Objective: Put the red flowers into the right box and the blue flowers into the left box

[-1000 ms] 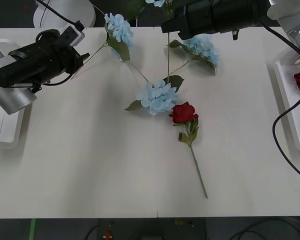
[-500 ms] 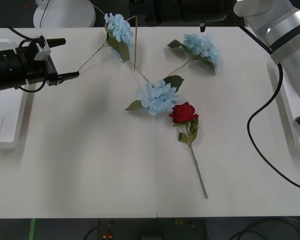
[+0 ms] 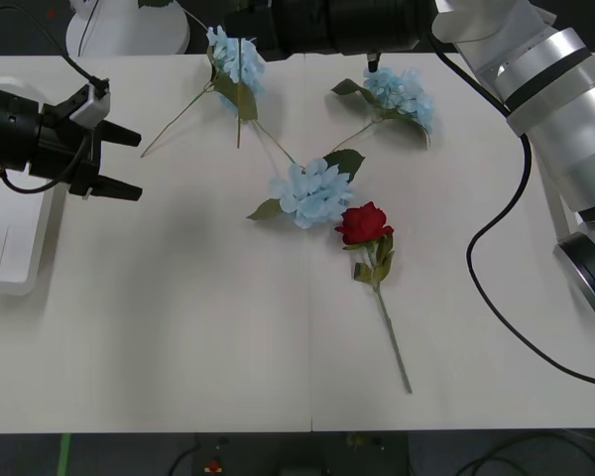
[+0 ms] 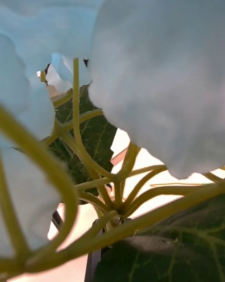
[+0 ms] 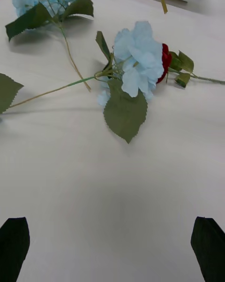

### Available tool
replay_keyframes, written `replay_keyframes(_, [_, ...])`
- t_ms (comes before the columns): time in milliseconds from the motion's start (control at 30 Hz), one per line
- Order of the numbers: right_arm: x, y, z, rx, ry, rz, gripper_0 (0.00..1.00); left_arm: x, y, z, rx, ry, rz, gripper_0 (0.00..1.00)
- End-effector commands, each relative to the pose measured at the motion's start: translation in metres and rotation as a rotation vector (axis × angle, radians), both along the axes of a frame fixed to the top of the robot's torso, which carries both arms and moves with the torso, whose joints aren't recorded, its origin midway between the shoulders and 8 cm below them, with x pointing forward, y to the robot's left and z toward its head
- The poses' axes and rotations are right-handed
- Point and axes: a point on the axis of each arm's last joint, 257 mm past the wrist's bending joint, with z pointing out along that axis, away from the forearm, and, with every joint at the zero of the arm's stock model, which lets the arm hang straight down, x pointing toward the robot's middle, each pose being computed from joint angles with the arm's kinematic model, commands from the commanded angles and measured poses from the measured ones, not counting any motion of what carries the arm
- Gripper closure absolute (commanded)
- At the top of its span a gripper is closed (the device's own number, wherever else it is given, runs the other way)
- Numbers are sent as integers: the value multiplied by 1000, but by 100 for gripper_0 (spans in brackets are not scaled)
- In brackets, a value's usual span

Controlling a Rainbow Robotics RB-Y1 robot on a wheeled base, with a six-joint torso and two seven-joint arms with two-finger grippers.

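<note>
Front view: the right gripper (image 3: 240, 25) has swung across the table's far edge, carrying a blue flower whose stem (image 3: 239, 94) hangs down; the left gripper (image 3: 122, 163), jaws apart, has turned from the left box (image 3: 10, 263) toward the table's middle. Three blue flowers (image 3: 311, 192) and one red flower (image 3: 364, 224) lie mid-table.

Right wrist view: petals (image 4: 159, 66) crowd close; jaws clamped, likely.

Left wrist view: open table before the nearest hydrangea (image 5: 136, 61)
</note>
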Motion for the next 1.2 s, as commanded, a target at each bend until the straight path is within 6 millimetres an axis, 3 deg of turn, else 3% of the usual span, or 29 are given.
replay_keyframes(33, [-21, 32, 41, 12, -117, 72, 100, -2, 11, 44, -15, 111, 74, 0])
replay_keyframes(267, [-22, 35, 36, 0, -118, 74, 100, -25, -17, 86, -269, 398, 132, 0])
replay_keyframes(467, [-22, 37, 34, -6, -117, 76, 100, -23, -51, 106, -428, 509, 134, 0])
replay_keyframes(500, [-22, 37, 33, -7, -116, 76, 100, -18, -68, 114, -501, 524, 121, 0])
replay_keyframes(767, [-23, 39, 35, 2, -113, 75, 100, -12, -122, 118, -648, 556, 57, 0])
replay_keyframes(1200, [-24, 42, 32, 1, -110, 76, 100, -11, -164, 124, -726, 538, -1, 0])
